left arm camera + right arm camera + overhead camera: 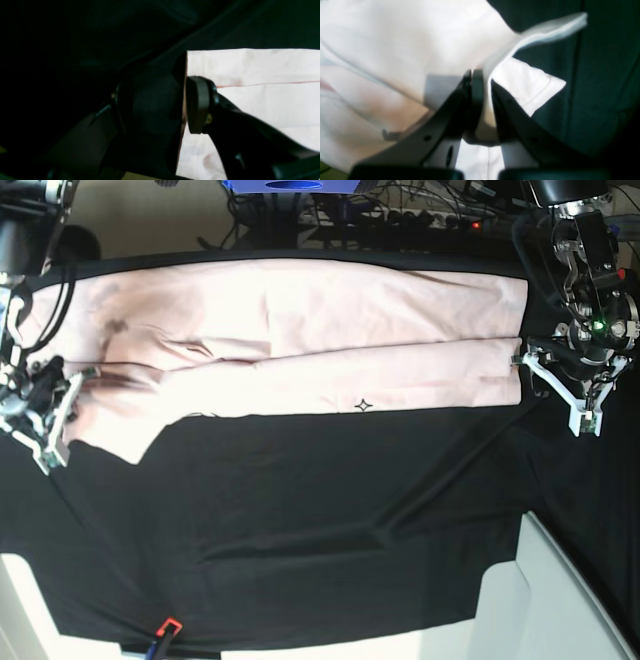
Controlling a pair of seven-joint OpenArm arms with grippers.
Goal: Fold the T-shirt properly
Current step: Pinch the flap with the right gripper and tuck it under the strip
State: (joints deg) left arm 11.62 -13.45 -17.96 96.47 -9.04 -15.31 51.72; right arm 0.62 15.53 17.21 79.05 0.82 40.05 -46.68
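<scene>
Right tool (481, 82) pinched closed, low at side; left tool (183, 105) part-spread, low at opposite side.

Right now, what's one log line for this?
shirt: flat on black cloth, partly folded | right pincer: shut on shirt edge | left pincer: open at other end

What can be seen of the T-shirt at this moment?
The T-shirt is pale pink, thin cloth, folded lengthwise into a long band across the far side of the black table cloth. The right gripper is shut on a fold at one end; the left gripper straddles the other end's edge.
</scene>
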